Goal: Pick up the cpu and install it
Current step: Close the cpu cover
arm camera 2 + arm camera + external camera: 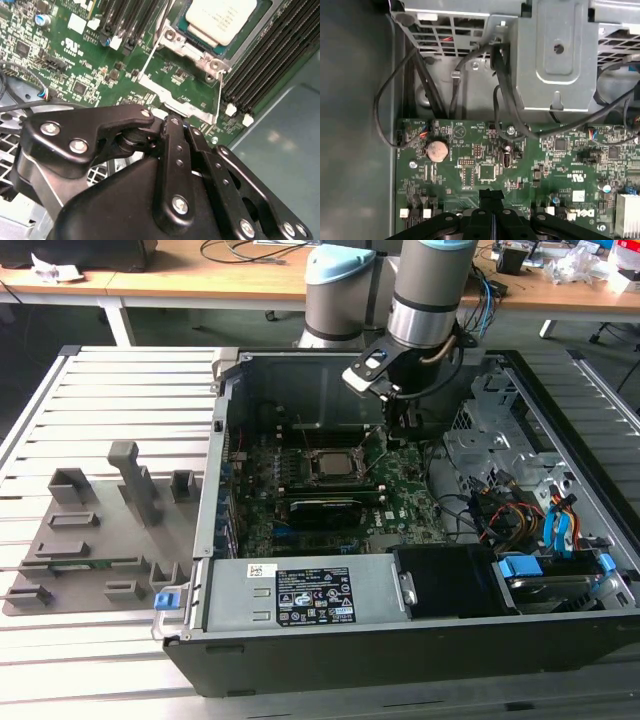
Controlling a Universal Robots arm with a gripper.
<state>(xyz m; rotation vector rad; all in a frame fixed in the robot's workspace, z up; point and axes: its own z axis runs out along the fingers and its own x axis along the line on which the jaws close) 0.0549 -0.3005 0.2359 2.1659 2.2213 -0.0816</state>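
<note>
Cpu (220, 20): being shown seated in socket (200, 52); retaining frame (180, 102) standing open.
Claw (491, 195): being held together, empty, beside socket.

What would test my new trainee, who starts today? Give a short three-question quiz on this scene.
1. True or false: the cpu lies in the grey tray.
2. The gripper hangs above: A the grey tray, B the motherboard, C the desk.
3. Fill in: the socket's metal frame stands ___.
Key: 1 false; 2 B; 3 open.
</note>
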